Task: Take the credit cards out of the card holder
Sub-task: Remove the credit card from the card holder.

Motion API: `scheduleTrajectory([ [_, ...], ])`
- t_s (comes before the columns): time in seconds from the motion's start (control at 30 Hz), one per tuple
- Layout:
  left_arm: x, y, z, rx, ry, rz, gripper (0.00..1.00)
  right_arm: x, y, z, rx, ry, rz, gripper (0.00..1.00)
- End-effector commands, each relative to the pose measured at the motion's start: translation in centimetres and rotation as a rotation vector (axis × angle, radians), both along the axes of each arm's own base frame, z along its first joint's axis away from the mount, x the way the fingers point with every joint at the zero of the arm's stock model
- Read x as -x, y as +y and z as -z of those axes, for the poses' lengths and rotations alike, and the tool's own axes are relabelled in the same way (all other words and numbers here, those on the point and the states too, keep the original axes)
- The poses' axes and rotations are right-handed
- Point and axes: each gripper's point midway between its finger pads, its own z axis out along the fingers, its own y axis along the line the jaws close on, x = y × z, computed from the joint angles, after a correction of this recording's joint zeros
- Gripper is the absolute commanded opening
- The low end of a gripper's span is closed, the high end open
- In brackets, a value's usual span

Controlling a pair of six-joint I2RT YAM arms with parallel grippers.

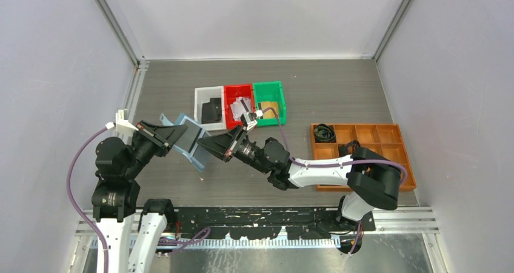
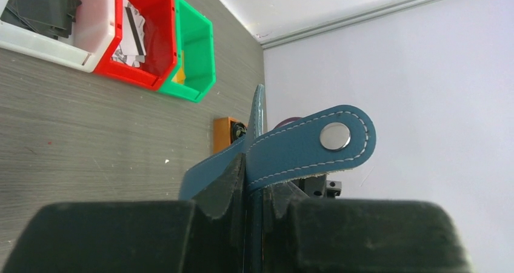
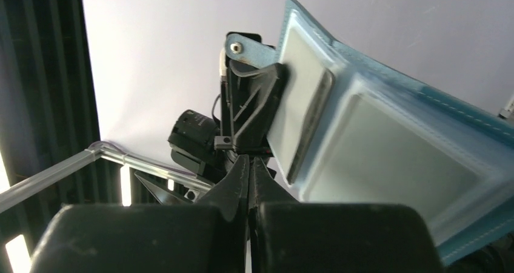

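Blue card holder [image 3: 388,164] held open above the surface [image 1: 339,91], clamped in left pincer [image 2: 251,164]; right pincer [image 3: 248,164] pinched shut at its inner face, nothing clearly gripped. One dark credit card [image 3: 309,127] seemingly left in a slot; others already in red bin [image 1: 238,86]

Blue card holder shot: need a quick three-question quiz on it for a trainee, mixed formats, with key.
1. True or false: the left gripper is clamped on the small blue leather-like card holder.
2. Which plastic bin stands in the middle of the row of three? A white, B red, C green.
3. Fill in: the right gripper, close beside the holder's light-blue inside, has its jaws ___.
Key: 1 true; 2 B, the red plastic bin; 3 shut.
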Motion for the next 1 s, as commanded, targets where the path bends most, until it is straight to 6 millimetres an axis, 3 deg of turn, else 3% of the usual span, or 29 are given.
scheduleTrajectory([
  [0.0,0.3,-0.3,-2.7,0.025,-0.085,0.013,0.00,0.3,-0.9,-1.0,-0.038,-0.004,0.014,0.05],
  [0.03,0.3,-0.3,-2.8,0.027,-0.087,0.013,0.00,0.4,-0.7,-0.7,-0.015,0.002,0.007,0.15],
  [0.13,0.4,-0.3,-3.1,0.037,-0.091,0.014,0.00,0.2,-0.4,0.3,0.021,0.024,0.009,0.32],
  [0.23,0.6,-0.6,-3.2,0.046,-0.093,0.029,0.01,0.0,-0.3,0.1,0.014,0.022,0.015,0.39],
  [0.8,0.9,-0.6,-2.9,0.051,-0.085,0.030,0.00,-0.2,2.1,-0.6,-0.003,0.023,-0.039,0.37],
  [0.97,0.9,-0.4,-2.6,0.031,-0.085,0.017,0.00,-0.1,1.5,-1.7,-0.073,0.026,-0.044,0.33],
])
